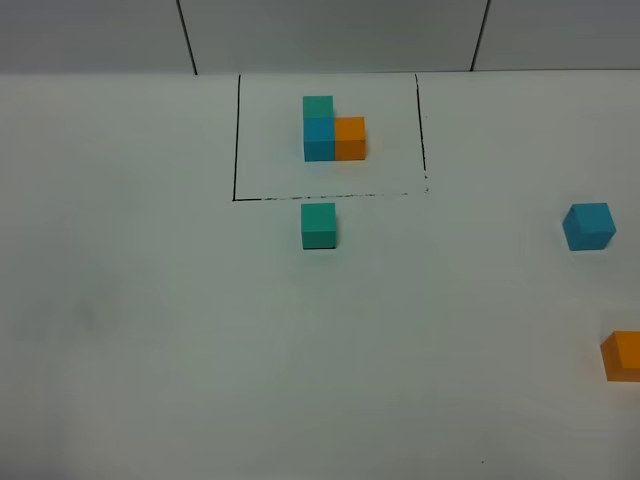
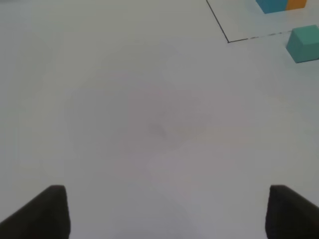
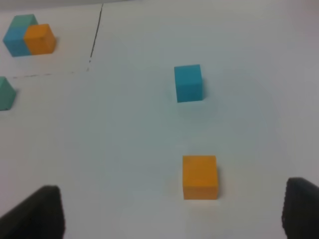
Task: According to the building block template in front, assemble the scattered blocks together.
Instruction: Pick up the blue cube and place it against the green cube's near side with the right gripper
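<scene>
The building block template is an L of teal, blue and orange cubes inside a black drawn rectangle at the far middle. A loose teal-green cube sits just in front of the frame. A loose sky-blue cube lies far right, and a loose orange cube is cut by the right edge. No gripper shows in the exterior view. My left gripper is open and empty over bare table, with the teal cube far ahead. My right gripper is open and empty, with the orange cube just ahead of the fingers and the blue cube beyond it.
The white table meets a grey back wall with dark seams. The black frame line also shows in the left wrist view and in the right wrist view.
</scene>
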{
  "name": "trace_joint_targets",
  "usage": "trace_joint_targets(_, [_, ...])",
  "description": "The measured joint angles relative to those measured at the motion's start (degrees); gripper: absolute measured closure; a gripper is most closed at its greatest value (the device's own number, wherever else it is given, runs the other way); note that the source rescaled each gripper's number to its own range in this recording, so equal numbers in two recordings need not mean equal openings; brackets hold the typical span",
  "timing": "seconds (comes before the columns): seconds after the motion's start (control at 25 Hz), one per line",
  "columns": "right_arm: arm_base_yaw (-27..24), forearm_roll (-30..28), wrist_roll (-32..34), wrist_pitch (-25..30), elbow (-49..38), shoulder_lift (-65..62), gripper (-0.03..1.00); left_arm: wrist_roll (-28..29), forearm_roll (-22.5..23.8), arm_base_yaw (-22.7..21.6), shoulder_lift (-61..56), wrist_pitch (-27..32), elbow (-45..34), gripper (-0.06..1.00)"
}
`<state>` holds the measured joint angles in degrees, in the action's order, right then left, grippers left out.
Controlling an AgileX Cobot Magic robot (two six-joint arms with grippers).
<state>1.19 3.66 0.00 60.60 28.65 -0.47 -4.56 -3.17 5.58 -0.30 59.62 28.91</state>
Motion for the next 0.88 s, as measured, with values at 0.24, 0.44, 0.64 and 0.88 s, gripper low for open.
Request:
trace_joint_targets(0.24, [0.0, 0.0, 0.0, 0.0, 0.0, 0.0, 0.20, 0.2, 0.1, 0.0, 0.0, 0.0, 0.0, 0.15])
trace_joint_targets(0.44, [0.0, 0.0, 0.0, 0.0, 0.0, 0.0, 0.20, 0.2, 0.1, 0.0, 0.0, 0.0, 0.0, 0.15])
trace_joint_targets(0.64, [0.0, 0.0, 0.0, 0.0, 0.0, 0.0, 0.20, 0.2, 0.2, 0.0, 0.0, 0.0, 0.0, 0.15])
trace_joint_targets(0.88, [0.0, 0.0, 0.0, 0.0, 0.0, 0.0, 0.20, 0.2, 0.1, 0.5, 0.0, 0.0, 0.0, 0.15])
